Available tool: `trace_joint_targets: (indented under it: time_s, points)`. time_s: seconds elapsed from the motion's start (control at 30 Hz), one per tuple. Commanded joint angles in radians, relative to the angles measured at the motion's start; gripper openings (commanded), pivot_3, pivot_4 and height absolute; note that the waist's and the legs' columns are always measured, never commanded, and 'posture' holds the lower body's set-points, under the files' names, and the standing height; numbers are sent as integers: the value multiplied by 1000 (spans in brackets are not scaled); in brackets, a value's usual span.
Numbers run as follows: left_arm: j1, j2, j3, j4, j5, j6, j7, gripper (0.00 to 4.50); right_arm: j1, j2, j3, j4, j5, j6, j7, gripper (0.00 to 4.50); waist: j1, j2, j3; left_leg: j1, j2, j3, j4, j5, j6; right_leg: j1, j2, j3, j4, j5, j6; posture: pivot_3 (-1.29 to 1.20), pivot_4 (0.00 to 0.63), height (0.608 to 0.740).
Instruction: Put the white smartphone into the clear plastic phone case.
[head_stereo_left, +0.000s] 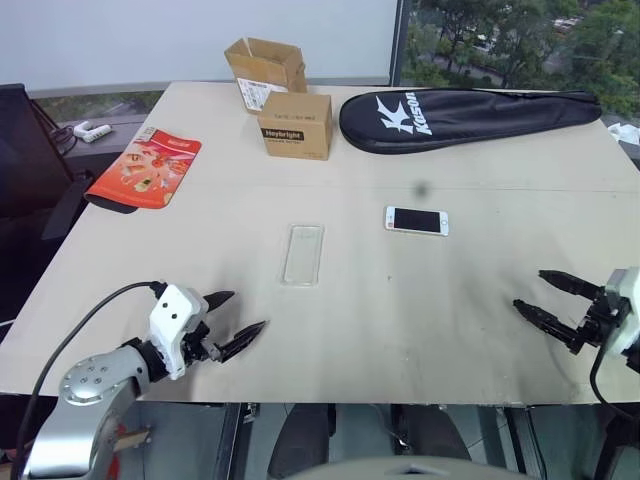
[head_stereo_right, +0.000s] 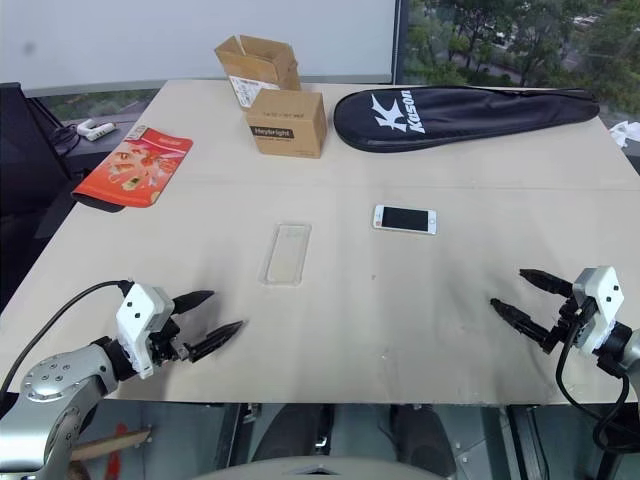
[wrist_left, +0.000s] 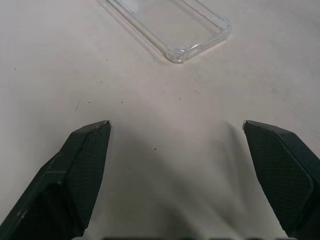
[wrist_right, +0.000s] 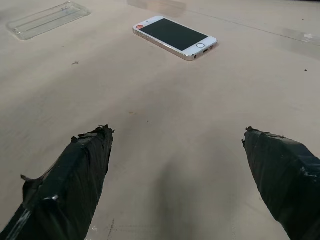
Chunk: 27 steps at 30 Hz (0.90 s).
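White smartphone lies flat, long axis crosswise, ahead-left of the right gripper, the nearer arm; clear plastic phone case ahead of left gripper; both jaws spread, empty.

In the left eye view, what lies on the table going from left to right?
Red packet → left gripper → clear plastic phone case → white smartphone → right gripper. The cardboard boxes and black racket bag overlap these spans, so they are left out.

White smartphone lies screen-up near seemingly empty clear case.
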<state>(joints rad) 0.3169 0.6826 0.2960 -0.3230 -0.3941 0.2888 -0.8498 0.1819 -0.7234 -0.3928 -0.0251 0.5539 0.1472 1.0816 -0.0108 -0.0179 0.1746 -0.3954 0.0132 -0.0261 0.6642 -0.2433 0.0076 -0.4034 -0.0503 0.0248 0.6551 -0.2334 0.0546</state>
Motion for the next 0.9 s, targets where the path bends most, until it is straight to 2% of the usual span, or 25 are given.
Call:
trace_joint_targets:
  time_s: [0.03, 0.53, 0.9]
  points:
    - [-3, 17, 16, 7, 1, -44, -29, 4406, 17, 6, -18, -30, -13, -39, -1, 4500, 0, 0, 0, 0, 0, 0, 0, 0, 0, 0, 0, 0, 0, 0, 0, 0, 150, 740]
    - [71, 1, 20, 22, -7, -113, -89, 4406, 41, 24, -14, -109, -15, -23, -28, 4500, 2, 0, 0, -1, 3, 1, 0, -1, 1, 0, 0, 0, -2, -1, 2, 0, 150, 740]
    - [13, 16, 11, 98, -12, -108, -114, 4406, 49, 43, -15, -187, 18, 8, -58, 4500, 1, 0, 0, -1, 4, 1, 0, -1, 1, -1, 1, 0, -3, -1, 2, 0, 150, 740]
